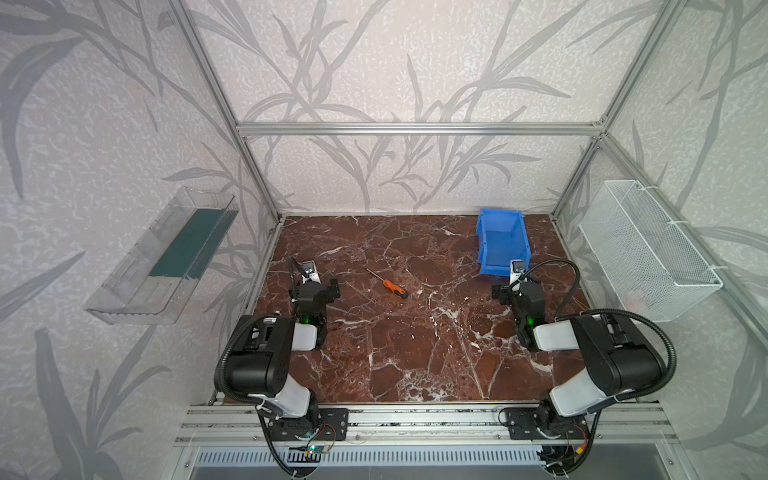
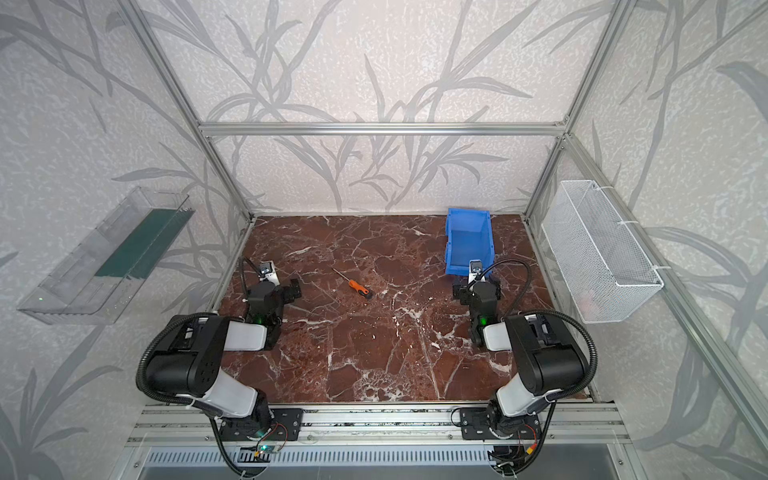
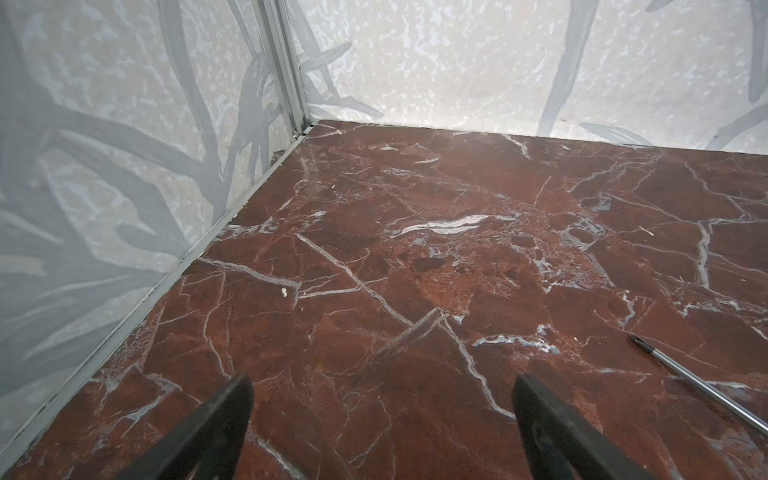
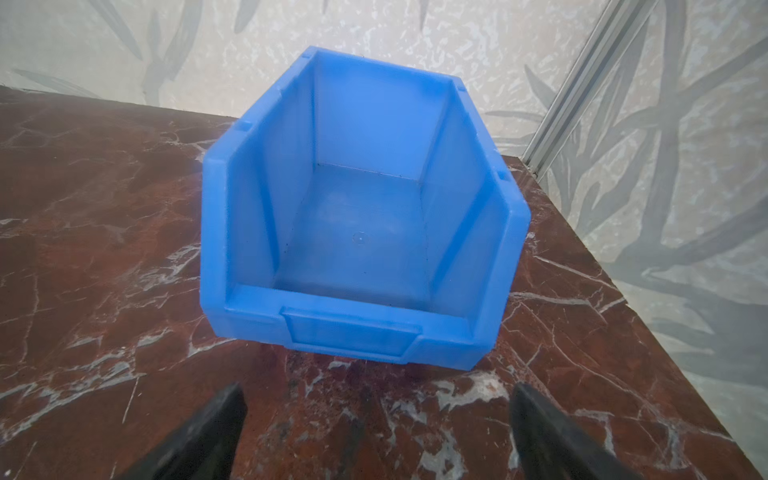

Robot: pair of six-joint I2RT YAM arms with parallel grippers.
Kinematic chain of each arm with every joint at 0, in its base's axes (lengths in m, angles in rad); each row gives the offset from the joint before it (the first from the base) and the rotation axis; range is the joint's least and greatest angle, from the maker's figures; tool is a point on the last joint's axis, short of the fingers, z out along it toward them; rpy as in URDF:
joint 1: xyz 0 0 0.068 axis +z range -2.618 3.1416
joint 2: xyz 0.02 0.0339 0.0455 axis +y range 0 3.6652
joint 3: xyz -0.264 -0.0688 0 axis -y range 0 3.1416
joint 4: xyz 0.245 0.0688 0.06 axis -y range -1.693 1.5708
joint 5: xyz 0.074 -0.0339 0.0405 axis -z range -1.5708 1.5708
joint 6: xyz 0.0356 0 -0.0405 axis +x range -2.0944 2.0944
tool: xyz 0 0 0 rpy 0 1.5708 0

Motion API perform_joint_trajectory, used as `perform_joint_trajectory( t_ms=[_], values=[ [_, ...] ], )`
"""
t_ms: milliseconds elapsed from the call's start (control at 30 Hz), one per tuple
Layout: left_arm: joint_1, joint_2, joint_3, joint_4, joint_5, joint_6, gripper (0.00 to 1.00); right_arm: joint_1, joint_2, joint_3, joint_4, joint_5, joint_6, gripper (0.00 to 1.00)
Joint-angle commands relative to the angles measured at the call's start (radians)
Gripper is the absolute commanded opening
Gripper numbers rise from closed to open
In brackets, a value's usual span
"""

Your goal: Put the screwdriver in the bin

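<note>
— At the far left, a clear tray is mounted, well apart from the work. What is found next?
— The left gripper, over the marble table; its jaws are spread wide and nothing is held.
— And the screwdriver?
— It is laid flat near the table's middle, to the right of that gripper and apart from it. Its long axis is set diagonally: shaft tip turned far-left, black cap near-right. The left arm is judged the nearer.
— Further right?
— The right gripper, likewise spread and empty, is pointed at the bin, which is stood empty toward the table's far edge. A white mesh basket is hung beyond. No obstacle is seen on the table, but the right gripper is parked just before the bin's low lip, so it may have to be passed.
</note>
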Motion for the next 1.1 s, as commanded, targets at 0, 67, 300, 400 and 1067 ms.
perform_joint_trajectory(
  t_ms=[0,67,300,400,1067],
  values=[
    [0.004,0.005,0.016,0.005,0.005,0.017,0.99,-0.003,0.003,0.006,0.003,-0.007,0.012,0.99],
    [0.004,0.006,0.014,0.007,0.005,0.017,0.99,-0.003,0.005,0.005,0.004,-0.008,0.01,0.99],
    [0.004,0.005,0.014,0.006,0.005,0.017,0.99,-0.003,0.005,0.005,0.006,-0.007,0.011,0.99],
    [0.004,0.005,0.016,0.005,0.005,0.018,0.99,-0.003,0.004,0.005,0.005,-0.007,0.011,0.99],
    [0.004,0.003,0.002,0.03,-0.003,0.017,0.99,-0.003,0.005,0.006,0.005,-0.008,0.011,0.99]
  ],
)
